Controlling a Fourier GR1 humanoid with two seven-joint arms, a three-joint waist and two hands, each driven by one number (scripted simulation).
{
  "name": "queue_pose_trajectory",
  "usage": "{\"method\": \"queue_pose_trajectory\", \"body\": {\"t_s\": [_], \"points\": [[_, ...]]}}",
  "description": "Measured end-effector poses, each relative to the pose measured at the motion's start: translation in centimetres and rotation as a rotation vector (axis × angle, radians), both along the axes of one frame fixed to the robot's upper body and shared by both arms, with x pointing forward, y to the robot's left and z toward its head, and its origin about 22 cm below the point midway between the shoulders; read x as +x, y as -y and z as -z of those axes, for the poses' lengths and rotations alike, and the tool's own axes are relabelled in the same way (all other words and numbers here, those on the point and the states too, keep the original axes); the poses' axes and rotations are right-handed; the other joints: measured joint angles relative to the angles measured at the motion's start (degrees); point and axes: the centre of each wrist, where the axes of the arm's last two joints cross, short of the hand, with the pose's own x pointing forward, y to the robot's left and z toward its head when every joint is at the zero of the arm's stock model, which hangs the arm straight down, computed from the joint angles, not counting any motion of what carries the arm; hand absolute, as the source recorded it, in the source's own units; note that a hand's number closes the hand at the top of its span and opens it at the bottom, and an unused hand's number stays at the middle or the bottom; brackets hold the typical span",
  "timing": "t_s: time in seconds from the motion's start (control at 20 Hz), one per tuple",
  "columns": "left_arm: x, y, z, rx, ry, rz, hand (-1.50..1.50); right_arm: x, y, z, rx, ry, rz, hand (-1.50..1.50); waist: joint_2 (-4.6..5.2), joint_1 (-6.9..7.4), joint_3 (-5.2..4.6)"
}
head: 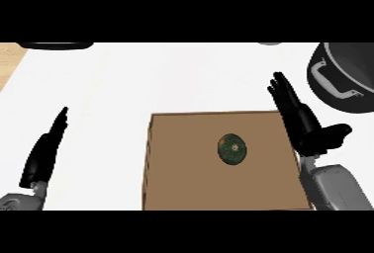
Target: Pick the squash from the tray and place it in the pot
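We start at the right robot hand point(298, 114), which stands over the right edge of the tray, fingers straight and held together pointing far, thumb point(330, 136) spread out to the right. It holds nothing. We read that open, edge-on pose as a hand staged beside the target, on the side nearest both the squash and the pot, so that one arm can cover the whole carry.

Just left of that hand, and apart from it, the dark green squash point(233, 149) lies on the brown tray point(179, 168), a little right of the tray's middle. It seems to rest stem end up, though we cannot be sure from this steep angle. The task's first step, the pick, is not yet done.

Far and right of the hand sits the dark pot point(350, 62) with its grey handle point(330, 81), partly cut off by the view's edge.

At the near left of the white surface point(182, 79), the left robot hand point(45, 148) rests with fingers straight, well apart from the tray and out of the way.
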Motion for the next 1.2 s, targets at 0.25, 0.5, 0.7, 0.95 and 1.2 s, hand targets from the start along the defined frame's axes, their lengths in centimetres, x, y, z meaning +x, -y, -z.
{"method": "queue_pose_trajectory", "body": {"t_s": [0.25,0.5,0.7,0.95,1.2], "points": [[2.6,2.6,-3.1,-0.128,0.183,0.067,0.0,2.5,0.1,-4.5,0.021,0.118,-0.306,1.5,-0.58,1.27,0.49],[4.3,5.5,-6.3,-0.29,0.349,0.143,0.0,4.5,3.8,-8.8,-0.249,0.309,-0.417,-1.5,-0.63,1.86,0.48],[5.0,6.4,-7.9,-0.371,0.412,0.172,0.0,5.1,6.6,-8.6,-0.331,0.446,-0.542,-1.5,-0.15,1.99,0.76],[5.3,6.5,-8.6,-0.408,0.433,0.182,0.0,5.7,9.8,-9.0,-0.479,0.55,-0.614,-1.5,-0.22,1.7,0.79],[5.2,5.8,-8.5,-0.417,0.436,0.168,0.0,6.3,9.7,-9.4,-0.716,0.563,-0.675,-1.5,-0.59,1.13,0.69]]}}
